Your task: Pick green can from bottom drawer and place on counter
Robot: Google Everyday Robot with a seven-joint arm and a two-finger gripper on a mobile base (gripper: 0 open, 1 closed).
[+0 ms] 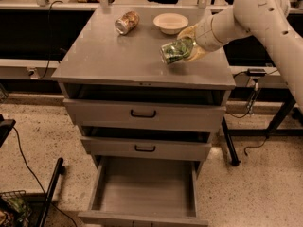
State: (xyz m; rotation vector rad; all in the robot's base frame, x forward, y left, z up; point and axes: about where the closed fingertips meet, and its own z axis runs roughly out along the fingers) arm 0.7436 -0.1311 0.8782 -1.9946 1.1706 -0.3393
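The green can (176, 51) is on its side in my gripper (188, 46), a little above the right part of the counter (118, 56). The gripper is half open, letting go of the can, its pale fingers still around the can's far end. The white arm reaches in from the upper right. The bottom drawer (144, 193) is pulled fully open below, its floor bare.
A tan-brown can (127, 22) lies on its side at the counter's back left. A white bowl (170, 21) sits at the back, just behind the gripper. The two upper drawers (142, 112) stand slightly open. A black table leg (229, 143) stands at the right.
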